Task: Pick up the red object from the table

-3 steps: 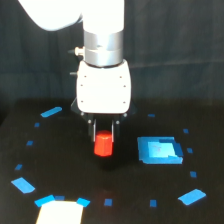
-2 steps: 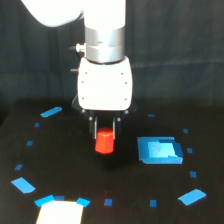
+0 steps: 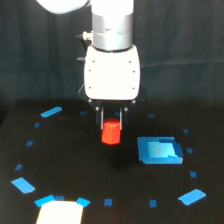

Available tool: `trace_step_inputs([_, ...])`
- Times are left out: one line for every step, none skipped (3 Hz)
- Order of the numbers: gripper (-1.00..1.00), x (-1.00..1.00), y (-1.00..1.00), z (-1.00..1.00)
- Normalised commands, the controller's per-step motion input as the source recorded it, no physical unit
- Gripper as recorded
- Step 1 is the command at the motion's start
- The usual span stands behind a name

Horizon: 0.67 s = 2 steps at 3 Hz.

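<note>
Stubby matte red object — faceted sides, clamped in tool, above black table

No legible text, label, brand, number or sign appears anywhere in the exterior view. The white housing of the arm carries no readable marking. The blue square patch, the white patch and the small blue tape marks on the black desk are plain, unlettered shapes. The red object is likewise blank.
</note>
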Motion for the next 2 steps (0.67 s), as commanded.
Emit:
trace_step_inputs([-0.93, 0.39, -0.11, 0.52])
trace_step_inputs([-1.00, -0.37, -0.29, 0.41])
